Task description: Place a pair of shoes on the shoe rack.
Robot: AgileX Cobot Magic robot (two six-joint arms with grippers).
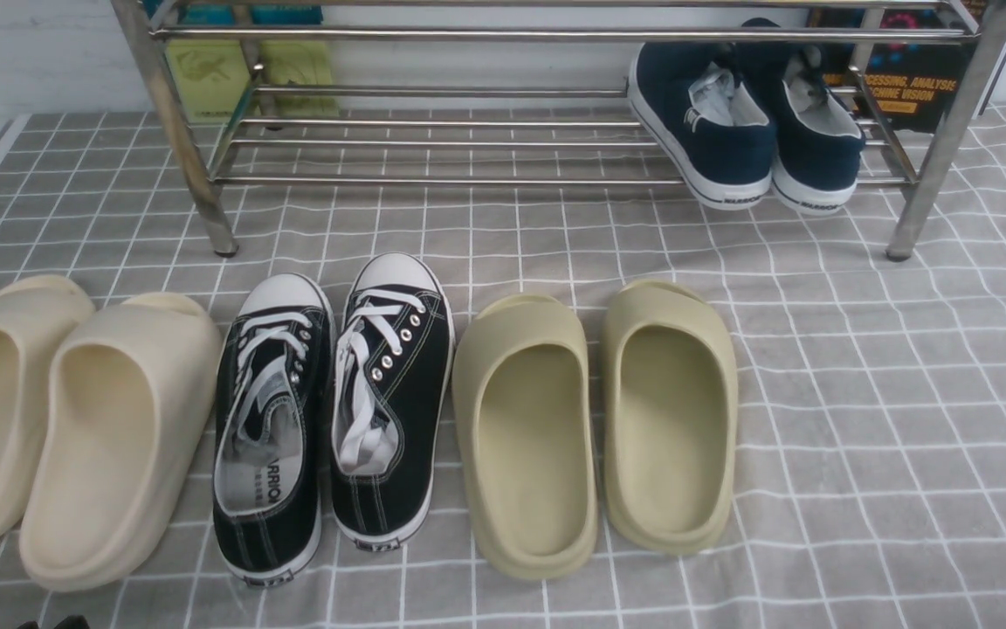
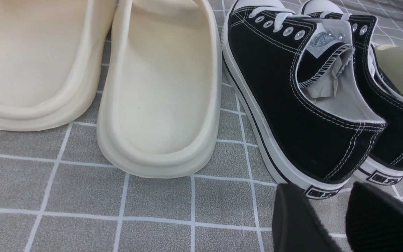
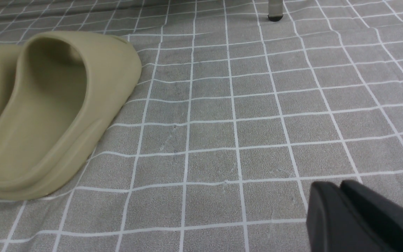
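Two navy blue slip-on sneakers (image 1: pixel 743 122) with white soles rest side by side on the lower bars of the silver shoe rack (image 1: pixel 433 140), at its right end, heels toward me. My left gripper (image 2: pixel 324 196) hangs open and empty just behind the heel of a black lace-up sneaker (image 2: pixel 292 98). Only its tips (image 1: pixel 53 623) show at the bottom edge of the front view. My right gripper (image 3: pixel 338 190) is shut and empty, low over bare cloth, right of an olive slide (image 3: pixel 54 108). It does not show in the front view.
On the grey checked cloth (image 1: pixel 887 393) stand, left to right, a pair of cream slides (image 1: pixel 66 419), a pair of black lace-up sneakers (image 1: pixel 337 411) and a pair of olive slides (image 1: pixel 599 419). A rack leg foot (image 3: pixel 275 15) shows ahead of my right gripper. Books stand behind the rack.
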